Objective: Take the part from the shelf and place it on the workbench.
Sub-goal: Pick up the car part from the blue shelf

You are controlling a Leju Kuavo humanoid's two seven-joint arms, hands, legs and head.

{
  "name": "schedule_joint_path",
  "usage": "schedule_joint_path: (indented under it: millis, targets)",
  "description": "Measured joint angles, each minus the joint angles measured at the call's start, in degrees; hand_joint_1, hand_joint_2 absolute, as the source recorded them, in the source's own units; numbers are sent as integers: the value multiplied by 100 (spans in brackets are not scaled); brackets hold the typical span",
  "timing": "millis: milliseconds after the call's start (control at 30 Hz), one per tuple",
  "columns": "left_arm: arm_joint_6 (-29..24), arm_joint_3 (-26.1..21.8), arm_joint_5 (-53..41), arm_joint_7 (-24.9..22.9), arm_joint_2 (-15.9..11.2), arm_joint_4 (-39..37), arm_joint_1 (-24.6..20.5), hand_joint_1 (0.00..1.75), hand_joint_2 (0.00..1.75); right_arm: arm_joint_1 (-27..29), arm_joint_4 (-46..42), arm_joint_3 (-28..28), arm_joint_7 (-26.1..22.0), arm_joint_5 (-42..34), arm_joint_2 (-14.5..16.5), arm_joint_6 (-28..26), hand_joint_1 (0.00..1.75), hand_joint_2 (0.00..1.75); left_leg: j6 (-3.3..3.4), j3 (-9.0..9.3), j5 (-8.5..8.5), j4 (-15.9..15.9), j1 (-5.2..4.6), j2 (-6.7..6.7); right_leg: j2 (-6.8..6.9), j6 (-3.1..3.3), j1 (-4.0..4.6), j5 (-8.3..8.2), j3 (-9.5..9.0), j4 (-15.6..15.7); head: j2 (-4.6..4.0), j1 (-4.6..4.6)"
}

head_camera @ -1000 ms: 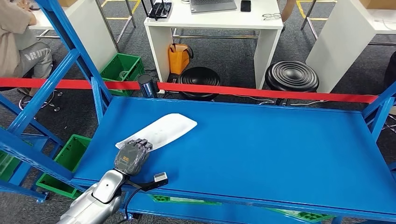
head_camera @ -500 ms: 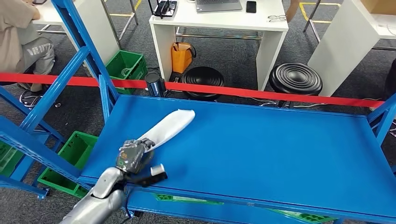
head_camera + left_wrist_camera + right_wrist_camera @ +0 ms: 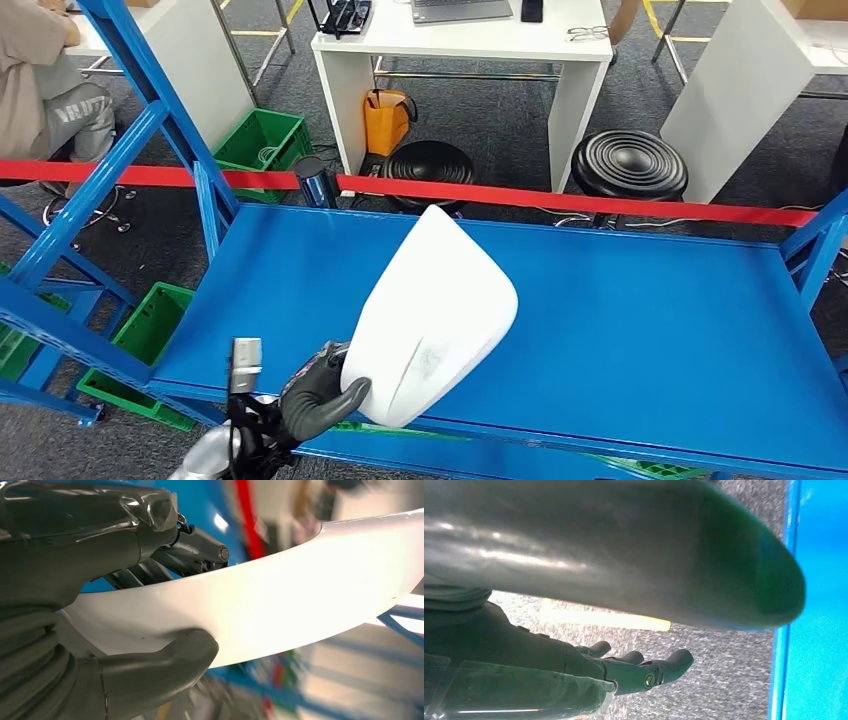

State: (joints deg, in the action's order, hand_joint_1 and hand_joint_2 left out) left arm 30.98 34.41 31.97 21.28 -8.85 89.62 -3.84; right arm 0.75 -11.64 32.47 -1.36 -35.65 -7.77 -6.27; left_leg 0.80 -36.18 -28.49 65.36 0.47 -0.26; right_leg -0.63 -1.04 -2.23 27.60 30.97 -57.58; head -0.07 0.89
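The part [image 3: 435, 315] is a smooth white curved panel, raised off the blue shelf [image 3: 620, 310] and tilted up toward me at the shelf's front left. My left hand [image 3: 318, 392] grips its lower end, thumb wrapped over the edge. In the left wrist view the white part [image 3: 280, 610] runs across the picture, clamped between the thick thumb and the darker fingers [image 3: 192, 542] of the left hand [image 3: 125, 610]. My right hand [image 3: 634, 672] hangs beside the shelf's blue edge over grey carpet, fingers apart and holding nothing.
Blue shelf uprights [image 3: 150, 120] slant at the left. A red barrier strip [image 3: 560, 198] crosses behind the shelf. Beyond stand two black stools [image 3: 628, 165], a white desk [image 3: 460, 45], green crates [image 3: 262, 142] and a seated person [image 3: 40, 80] at the far left.
My left hand has closed on the white part and lifted it off the shelf, swinging it up toward the camera. The view has shifted slightly between frames.
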Motion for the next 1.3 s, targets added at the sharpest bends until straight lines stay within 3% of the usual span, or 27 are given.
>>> schedule_joint_path:
  millis: [67, 233, 267, 333, 400, 433, 500, 533, 600, 667, 733, 800, 867, 900, 933, 967, 1033, 1100, 1233, 1300]
  targets:
    - [264, 19, 217, 15, -64, 312, 5, 175, 175, -36, -21, 33, 9, -4, 22, 2, 0, 0, 97, 273, 259, -642, -35, -3, -23, -18, 27, 2, 8, 8, 0, -2]
    - [681, 68, 473, 132, -149, 799, 10, 175, 175, -55, -40, 103, 2, -30, 46, 8, 0, 0, 202, 398, 363, -974, -66, 19, -3, -117, 37, 61, 71, -51, 0, -11]
    - [756, 76, 515, 166, -153, 867, 5, 175, 175, -59, -42, 109, -5, -38, 43, 9, 0, 0, 220, 433, 401, -1045, -59, 26, 10, -96, 44, 170, 175, -265, 0, -21]
    - [866, 100, 565, 222, -159, 960, -2, 175, 175, -61, -43, 116, -19, -51, 37, 10, 0, 0, 244, 439, 424, -1080, -74, 32, 22, -39, 46, 484, 551, -1009, 0, -30]
    - [939, 129, 583, 273, -166, 1020, 1, 175, 175, -53, -43, 122, -25, -61, 34, 10, 0, 0, 248, 429, 420, -1075, -102, 30, 23, -59, 46, 631, 837, -1545, 0, -31]
    - [973, 141, 588, 302, -169, 1047, 2, 175, 175, -52, -43, 126, -26, -64, 33, 10, 0, 0, 246, 427, 418, -1069, -110, 27, 25, -103, 45, 570, 827, -1500, 0, -31]
    - [1016, 157, 595, 348, -175, 1101, 1, 175, 175, -58, -43, 141, -32, -68, 25, 10, 0, 0, 223, 423, 396, -1024, -115, 23, 42, -206, 40, 259, 492, -797, 0, -32]
    - [1025, 162, 597, 358, -177, 1124, 0, 175, 175, -65, -43, 149, -35, -68, 21, 11, 0, 0, 197, 408, 367, -972, -129, 21, 55, -220, 44, 116, 303, -409, 0, -32]
    - [1030, 173, 600, 365, -181, 1163, -2, 175, 175, -74, -43, 159, -40, -71, 19, 12, 0, 0, 143, 372, 308, -874, -149, 21, 68, -159, 59, -17, 99, -4, 0, -25]
    - [1035, 190, 601, 372, -189, 1189, -4, 175, 175, -76, -43, 164, -43, -74, 29, 13, 0, 0, 110, 352, 282, -831, -143, 25, 59, -65, 62, -31, 91, 11, 0, -18]
    - [1052, 208, 583, 418, -197, 1214, -6, 175, 175, -77, -48, 168, -43, -75, 40, 20, 0, 0, 62, 303, 190, -707, -119, 23, 51, -14, 36, -48, 84, 20, 0, -11]
    - [1082, 220, 549, 494, -206, 1250, -10, 175, 175, -78, -55, 170, -43, -83, 40, 28, 0, 0, -27, 84, -124, -203, -80, 19, 48, 19, 19, -59, 81, 23, 0, 4]
    - [1091, 233, 540, 507, -211, 1269, -12, 175, 175, -70, -58, 172, -43, -103, 38, 30, 0, 0, -102, -265, -472, 557, -31, 21, 49, 34, 23, -60, 85, 21, 0, 10]
    - [1083, 242, 551, 484, -213, 1270, -13, 175, 175, -64, -58, 172, -43, -119, 38, 30, 0, 0, -119, -378, -526, 792, -11, 22, 48, 37, 26, -59, 86, 20, 0, 10]
    - [1074, 250, 562, 457, -214, 1269, -14, 175, 175, -57, -58, 172, -44, -136, 40, 30, 0, 0, -123, -392, -466, 811, 1, 22, 43, 37, 26, -58, 84, 20, 0, 10]
    - [1062, 261, 573, 434, -216, 1269, -19, 175, 175, -52, -58, 172, -47, -158, 44, 30, 0, 0, -111, -294, -306, 597, 8, 21, 33, 36, 27, -58, 79, 20, 0, 10]
    - [1033, 283, 591, 415, -216, 1269, -40, 175, 175, -46, -60, 172, -61, -194, 62, 28, 0, 0, -43, 95, 67, -203, 2, 15, 7, 33, 27, -59, 70, 25, 0, 9]
    - [1008, 304, 640, 412, -215, 1267, -68, 175, 175, -38, -65, 172, -81, -226, 91, 28, 0, 0, 35, 353, 234, -739, -35, 15, -7, 1, 43, -69, 82, 28, 0, 8]
    - [1008, 323, 775, 414, -213, 1250, -91, 175, 175, 21, -69, 172, -102, -293, 120, 28, 0, 0, 161, 397, 339, -917, -61, 30, 2, -94, 42, -48, 116, 9, 0, 0]
    - [1021, 329, 820, 422, -206, 1242, -99, 175, 175, 40, -73, 173, -107, -319, 134, 28, 0, 0, 235, 389, 430, -1017, -48, 54, 14, -53, 47, 228, 299, -392, 0, -14]
